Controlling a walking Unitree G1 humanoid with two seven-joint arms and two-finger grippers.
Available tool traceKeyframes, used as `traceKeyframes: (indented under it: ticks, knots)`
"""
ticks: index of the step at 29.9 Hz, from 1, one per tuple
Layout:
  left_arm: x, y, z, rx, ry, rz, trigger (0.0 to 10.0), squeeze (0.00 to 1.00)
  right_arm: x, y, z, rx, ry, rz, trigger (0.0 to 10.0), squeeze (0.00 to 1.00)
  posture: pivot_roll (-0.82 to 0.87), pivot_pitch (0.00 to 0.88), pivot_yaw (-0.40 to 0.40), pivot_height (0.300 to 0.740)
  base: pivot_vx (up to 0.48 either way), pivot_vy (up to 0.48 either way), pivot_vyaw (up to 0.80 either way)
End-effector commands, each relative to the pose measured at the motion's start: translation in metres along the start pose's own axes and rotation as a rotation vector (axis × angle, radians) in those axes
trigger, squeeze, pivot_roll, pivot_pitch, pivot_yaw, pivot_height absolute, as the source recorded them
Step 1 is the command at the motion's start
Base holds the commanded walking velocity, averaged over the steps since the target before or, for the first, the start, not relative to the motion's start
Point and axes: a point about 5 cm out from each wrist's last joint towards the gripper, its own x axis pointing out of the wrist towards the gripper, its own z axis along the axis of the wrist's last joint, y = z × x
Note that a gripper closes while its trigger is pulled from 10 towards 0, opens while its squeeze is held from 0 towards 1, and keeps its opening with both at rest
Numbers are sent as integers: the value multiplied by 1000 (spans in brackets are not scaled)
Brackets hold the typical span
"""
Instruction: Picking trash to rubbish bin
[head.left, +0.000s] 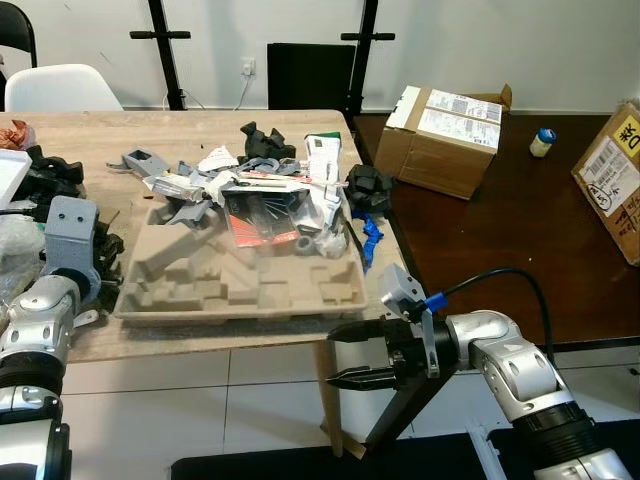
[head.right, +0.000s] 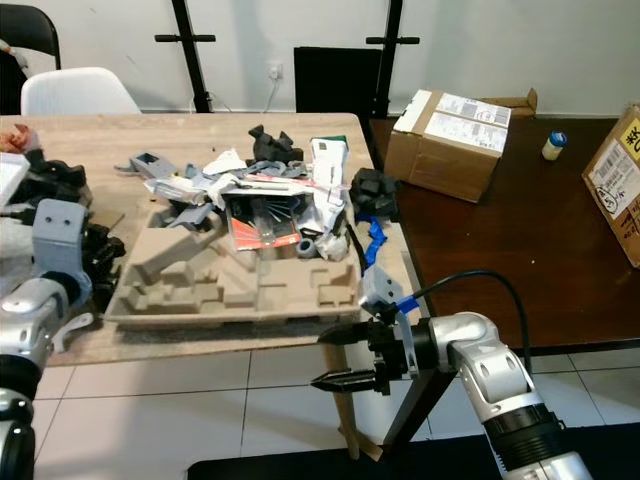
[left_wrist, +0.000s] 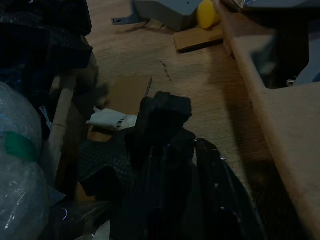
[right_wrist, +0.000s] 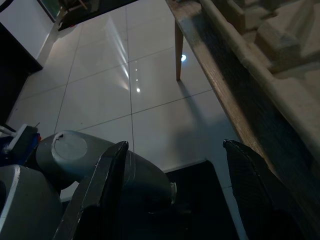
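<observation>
The trash I'm after is the heap of torn packaging (head.left: 285, 195) piled on the far half of the moulded pulp tray (head.left: 200, 285), with black foam bits (head.left: 368, 188) and a blue scrap (head.left: 371, 236) spilling off the tray's right end onto the wooden table (head.left: 120, 135).

My right gripper (head.left: 352, 357) hangs below the table edge, just off the tray's near right corner, fingers spread wide with nothing between them. They point along the table's front edge, towards my left. So the heap lies up and beyond the fingertips, and I judge I must lift and swing that hand over the tray's rim before any grab.

My left gripper (left_wrist: 165, 150) rests among dark clutter left of the tray; I cannot tell how it is set. The right arm looks nearer the scraps.
</observation>
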Motion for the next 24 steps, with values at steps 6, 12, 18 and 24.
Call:
traceKeyframes:
  ticks: [6,12,18,24]
  knots:
    - [2,2,9,-9,-30,-46,0,0,0,-1,-1,-4,19,-1,10000,0,-50,88,-23,740,0,0,0]
    - [3,2,34,-136,-179,-93,0,0,-1,-2,-1,-6,21,-3,10000,0,-52,85,-23,740,0,0,0]
    - [-2,-9,60,-209,-363,-270,0,0,-2,-2,-4,-5,35,-12,10000,0,-48,76,-24,740,0,0,0]
    - [-5,6,82,-242,-507,-182,0,0,-1,-1,-6,0,35,-13,10000,0,-50,80,-20,740,0,0,0]
